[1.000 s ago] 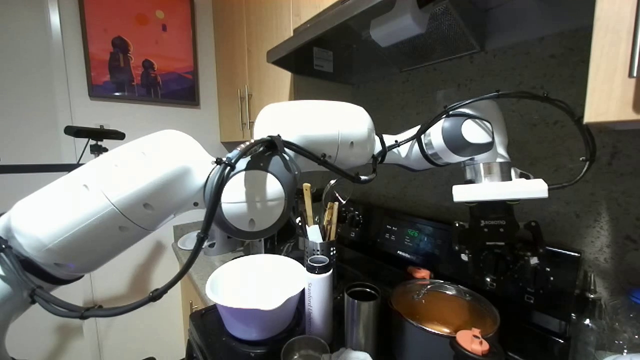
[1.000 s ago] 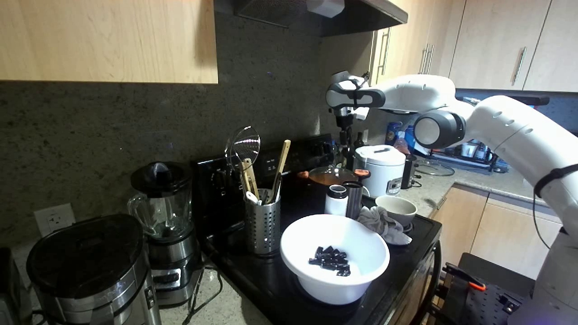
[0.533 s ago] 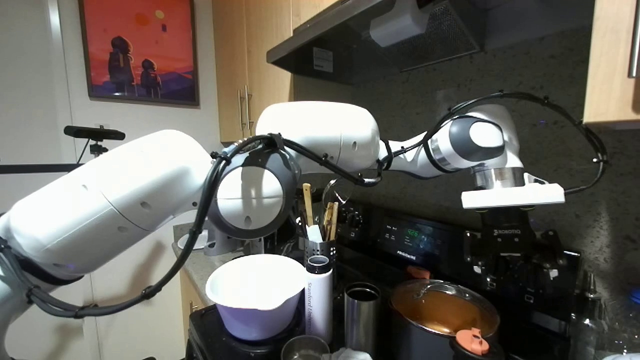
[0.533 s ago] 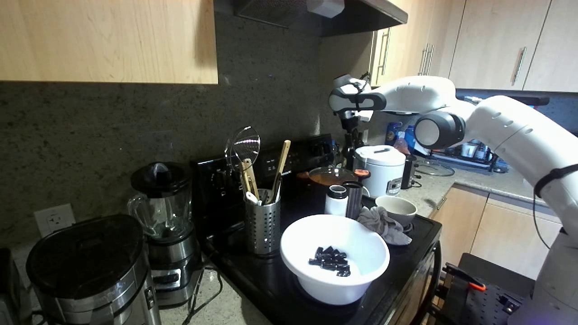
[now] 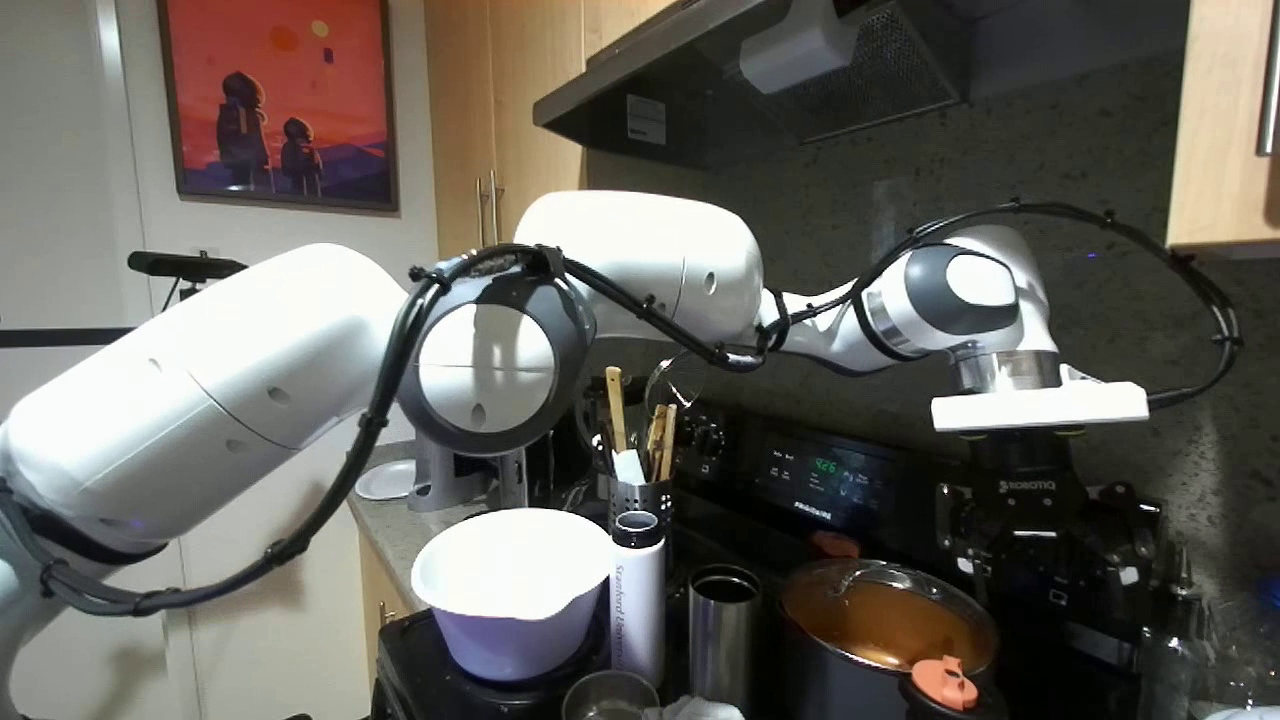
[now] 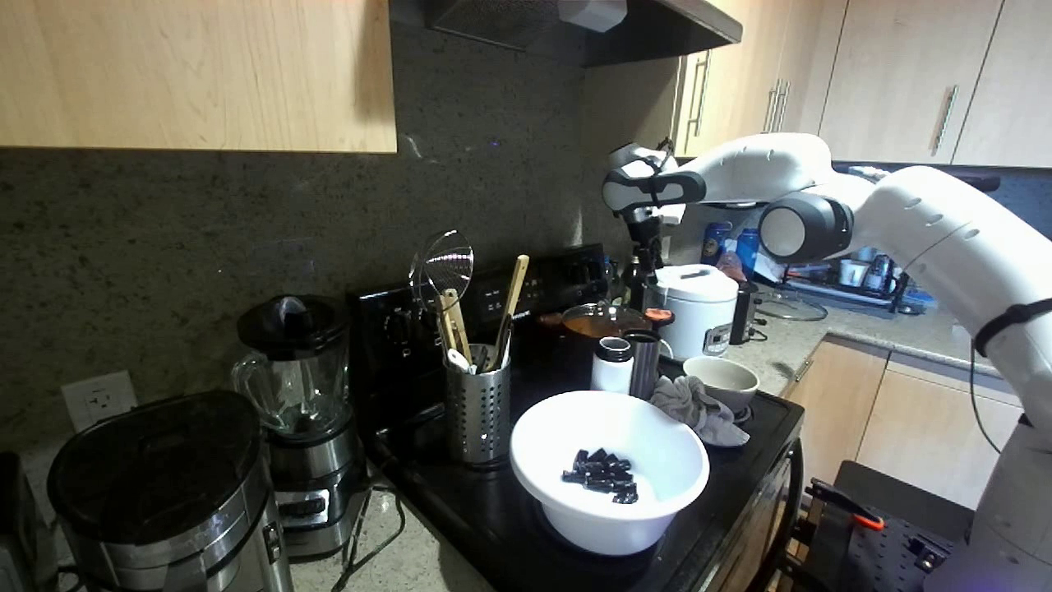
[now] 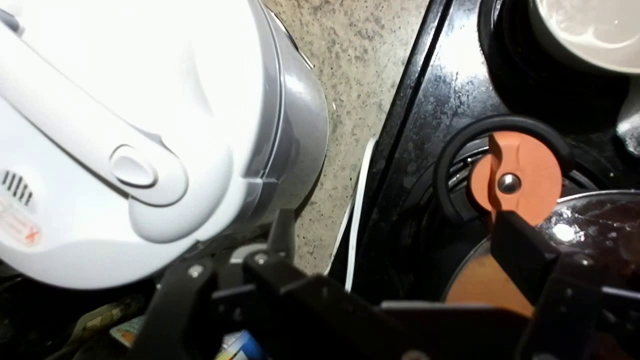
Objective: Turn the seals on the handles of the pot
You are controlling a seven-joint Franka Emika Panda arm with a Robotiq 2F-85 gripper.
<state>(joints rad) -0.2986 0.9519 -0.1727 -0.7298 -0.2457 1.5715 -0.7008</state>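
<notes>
The coppery pot stands on the stove with a glass lid and also shows in an exterior view. A reddish-pink seal sits on its near handle. The far seal is on the opposite side, near the stove panel. In the wrist view, one seal with a metal rivet lies on a black loop handle. My gripper hangs above and beside the pot. In the wrist view, the gripper has its fingers wide apart with nothing between them. One fingertip overlaps the seal's edge in that picture.
A white rice cooker stands close beside the stove, with a white cord between. A steel tumbler, white bottle and white bowl stand near the pot. Bottles and the stove panel are near the gripper.
In an exterior view my gripper has moved right and down, past the pot toward the bottles. The arm's elbow has shifted slightly up and left. The pot and seals have not moved.
</notes>
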